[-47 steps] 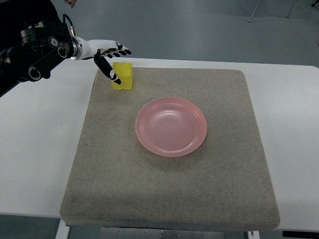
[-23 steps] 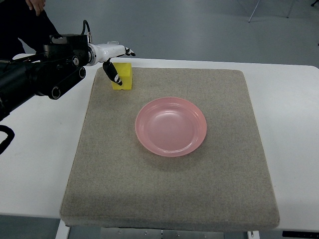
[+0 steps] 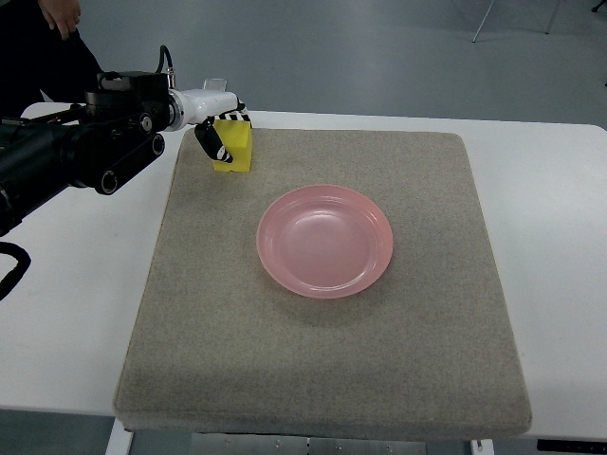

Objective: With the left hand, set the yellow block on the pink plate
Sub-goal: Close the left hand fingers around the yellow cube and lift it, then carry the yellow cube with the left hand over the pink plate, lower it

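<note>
While your left hand (image 3: pixel 216 112) pinches the yellow block (image 3: pixel 234 145) on the mat (image 3: pixel 322 360), the pink plate (image 3: pixel 325 241) lies apart.

The block (image 3: pixel 235 145) sits at the mat's (image 3: pixel 322 379) far-left corner; the plate (image 3: pixel 325 240) lies mid-mat.

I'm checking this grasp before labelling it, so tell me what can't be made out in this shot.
- Top view: whether the left robot hand actually grips the yellow block; its fingers overlap the block's far-left corner, so contact is unclear.
- Top view: the block's far side, hidden by the hand.
- Top view: the right arm is out of frame.
- Top view: the person at top left is cut off by the edge.
</note>
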Tool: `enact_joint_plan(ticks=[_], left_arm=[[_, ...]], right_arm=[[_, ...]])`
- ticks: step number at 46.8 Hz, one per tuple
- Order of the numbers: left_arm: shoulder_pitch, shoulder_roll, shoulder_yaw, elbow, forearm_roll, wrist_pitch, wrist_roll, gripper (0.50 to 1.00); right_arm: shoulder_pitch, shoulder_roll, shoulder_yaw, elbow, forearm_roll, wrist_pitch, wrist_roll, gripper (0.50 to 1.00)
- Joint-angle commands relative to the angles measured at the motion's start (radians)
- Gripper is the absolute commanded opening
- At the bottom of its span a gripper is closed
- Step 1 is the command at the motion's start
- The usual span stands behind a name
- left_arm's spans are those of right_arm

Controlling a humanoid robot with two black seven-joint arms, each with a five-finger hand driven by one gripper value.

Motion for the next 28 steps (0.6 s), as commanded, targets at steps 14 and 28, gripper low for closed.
enact_joint_plan(ticks=[14, 28], left_arm=[[-0.026, 0.053, -0.009, -0.037, -0.005, -0.002, -0.003, 0.500], [-0.051, 0.262, -0.066, -0.388, -0.013, -0.016, -0.003, 0.500]], right_arm=[[0.000, 0.000, 0.000, 0.000, -0.001, 0.000, 0.000, 0.924], [0.000, 0.000, 0.000, 0.000, 0.000, 0.000, 0.000, 0.924]])
